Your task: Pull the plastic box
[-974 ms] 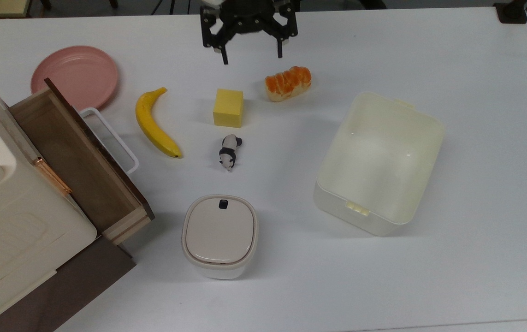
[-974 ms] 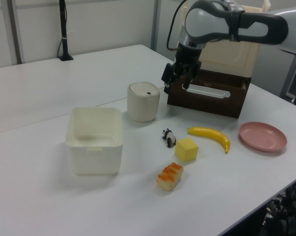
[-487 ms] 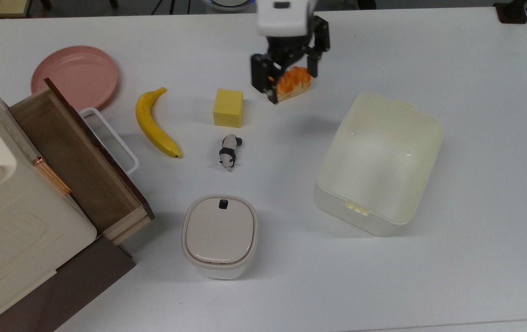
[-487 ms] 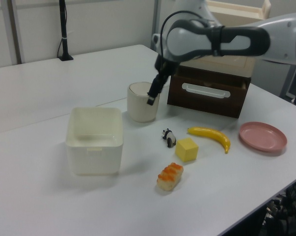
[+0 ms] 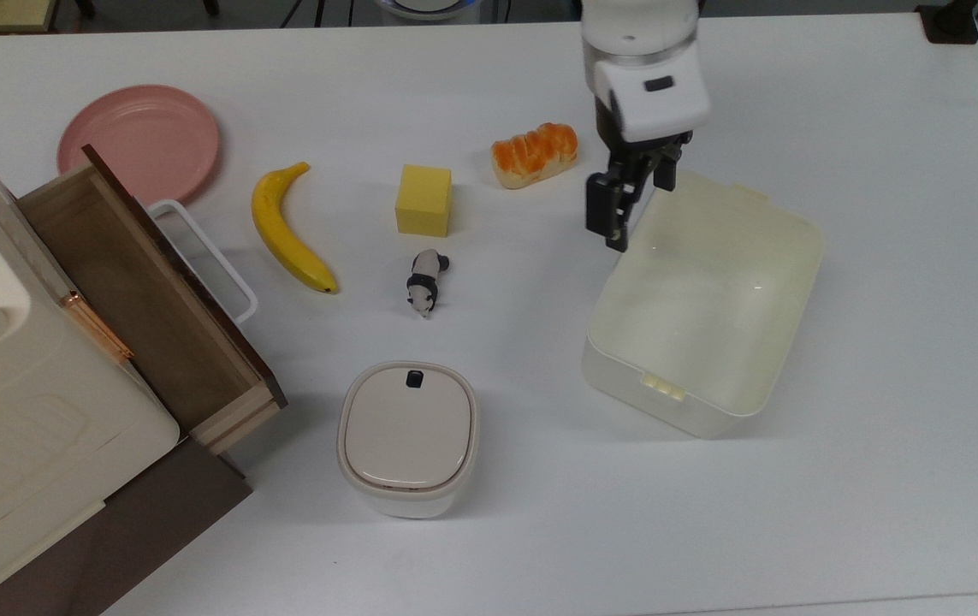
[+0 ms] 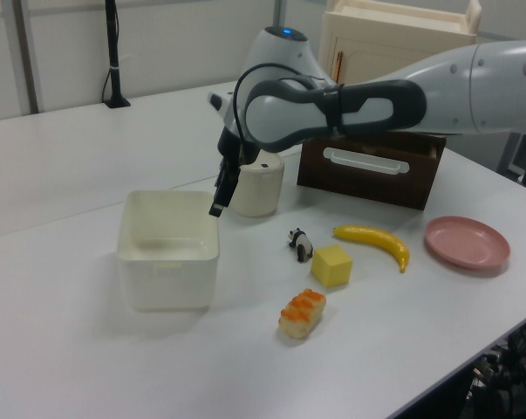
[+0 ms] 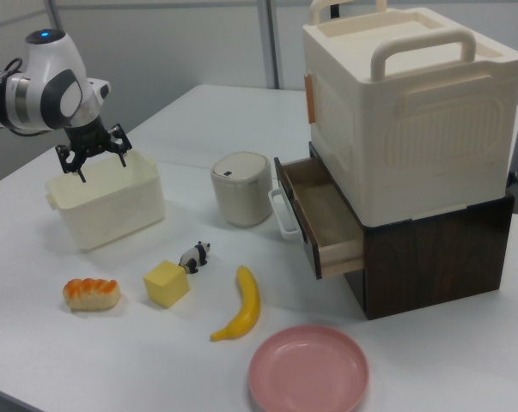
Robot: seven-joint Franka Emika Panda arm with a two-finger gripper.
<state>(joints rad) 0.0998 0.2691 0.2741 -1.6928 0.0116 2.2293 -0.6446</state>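
Note:
The plastic box (image 5: 702, 299) is a cream-white open tub on the table at the top view's right; it also shows in the left view (image 6: 168, 249) and in the right view (image 7: 104, 202). My gripper (image 5: 641, 210) hangs open over the box's far left corner in the top view. One finger (image 5: 607, 214) is outside the left wall and the other is above the inside. In the right view the gripper (image 7: 95, 167) stands spread just above the rim. In the left view the gripper (image 6: 219, 196) is at the box's back right corner. Nothing is held.
Left of the box in the top view lie a bread roll (image 5: 534, 154), a yellow cube (image 5: 424, 199), a panda figure (image 5: 426, 281) and a banana (image 5: 287, 229). A lidded white container (image 5: 408, 436), a pink plate (image 5: 139, 141) and a cabinet with an open drawer (image 5: 146, 291) stand further left.
The gripper has travelled from the table's far edge past the bread roll to the box's corner and come down lower. The box and other objects have not moved.

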